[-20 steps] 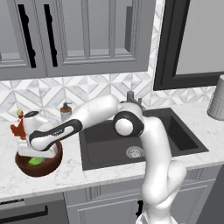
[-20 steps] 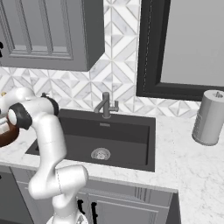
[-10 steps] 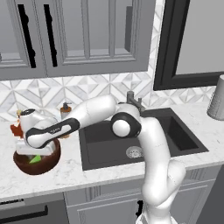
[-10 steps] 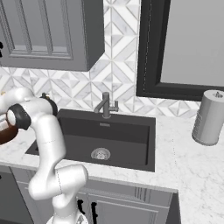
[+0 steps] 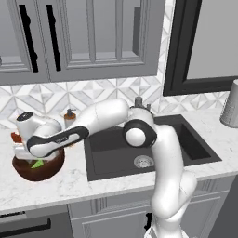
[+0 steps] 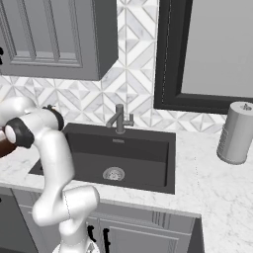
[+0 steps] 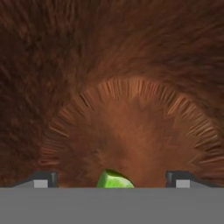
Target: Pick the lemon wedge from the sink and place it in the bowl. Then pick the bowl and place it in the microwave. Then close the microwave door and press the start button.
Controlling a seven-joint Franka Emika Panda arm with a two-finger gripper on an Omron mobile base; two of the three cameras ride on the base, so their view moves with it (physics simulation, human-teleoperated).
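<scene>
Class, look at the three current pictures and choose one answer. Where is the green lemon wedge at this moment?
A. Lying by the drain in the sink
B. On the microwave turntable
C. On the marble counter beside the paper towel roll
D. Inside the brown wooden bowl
D: the lemon wedge lies on the glossy inside of the bowl, between the tips of the open gripper.

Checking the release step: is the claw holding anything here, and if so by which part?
Nothing is held. The claw is open, its fingertips standing wide apart, and the lemon wedge lies free between them on the bottom of the bowl.
</scene>
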